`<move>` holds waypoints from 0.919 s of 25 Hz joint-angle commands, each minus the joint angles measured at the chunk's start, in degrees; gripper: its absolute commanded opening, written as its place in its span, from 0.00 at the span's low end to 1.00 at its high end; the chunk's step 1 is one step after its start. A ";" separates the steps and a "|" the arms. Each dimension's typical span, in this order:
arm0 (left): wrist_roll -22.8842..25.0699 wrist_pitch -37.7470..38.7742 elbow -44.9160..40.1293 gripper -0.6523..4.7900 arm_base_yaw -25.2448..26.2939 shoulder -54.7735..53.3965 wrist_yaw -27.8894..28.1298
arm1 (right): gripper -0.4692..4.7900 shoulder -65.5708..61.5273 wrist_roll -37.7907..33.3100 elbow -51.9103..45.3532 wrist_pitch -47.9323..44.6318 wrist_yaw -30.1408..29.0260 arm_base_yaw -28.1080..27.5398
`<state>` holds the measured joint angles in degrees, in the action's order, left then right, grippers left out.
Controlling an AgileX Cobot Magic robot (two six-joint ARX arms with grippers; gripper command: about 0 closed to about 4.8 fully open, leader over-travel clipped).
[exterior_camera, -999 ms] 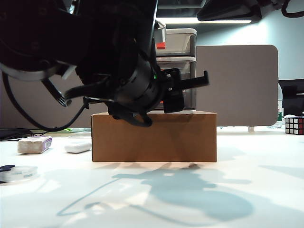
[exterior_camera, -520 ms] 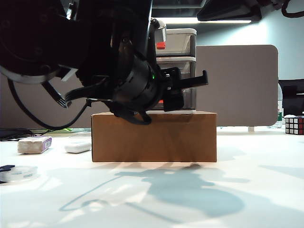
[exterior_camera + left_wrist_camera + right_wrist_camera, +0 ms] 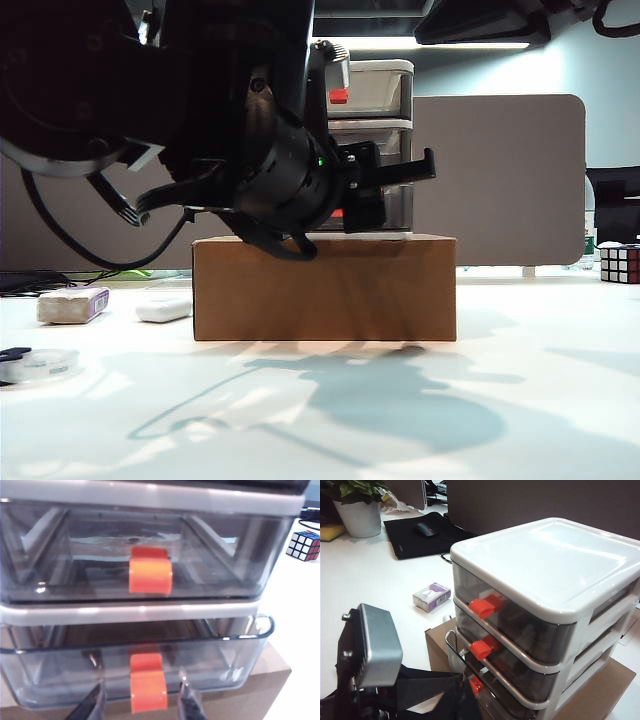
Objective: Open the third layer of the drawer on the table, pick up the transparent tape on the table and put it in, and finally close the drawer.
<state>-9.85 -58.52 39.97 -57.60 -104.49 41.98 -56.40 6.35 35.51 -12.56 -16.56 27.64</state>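
Note:
The drawer (image 3: 372,92) stands on a brown cardboard box (image 3: 325,288) at the back of the table (image 3: 560,400). The third layer (image 3: 220,655) is pulled out a little. Its red handle (image 3: 148,690) sits between the fingers (image 3: 93,705) of my left gripper (image 3: 141,704), which is open with a gap on each side. In the exterior view the left gripper (image 3: 425,172) points at the drawer front. The transparent tape (image 3: 40,365) lies flat at the table's near left. My right gripper shows at the top right of the exterior view; its camera looks down on the drawer (image 3: 545,565).
A white oblong bar (image 3: 163,308) and a grey block with a purple label (image 3: 72,305) lie left of the box. A Rubik's cube (image 3: 618,262) sits at the far right. A grey partition (image 3: 500,180) stands behind the drawer.

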 commanded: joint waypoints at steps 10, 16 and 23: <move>0.39 -1.16 0.35 0.44 0.63 0.02 -2.34 | 0.08 0.15 0.09 0.33 -0.59 -0.15 0.04; 0.44 -1.31 0.35 0.44 0.63 0.02 -2.34 | 0.08 0.15 0.09 0.33 -0.57 -0.15 0.04; 0.46 -1.57 0.35 0.34 0.66 0.02 -2.34 | 0.08 0.15 0.09 0.33 -0.57 -0.13 0.04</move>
<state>-9.78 -59.33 39.97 -57.10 -104.55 39.83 -56.40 6.35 35.51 -12.53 -16.56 27.66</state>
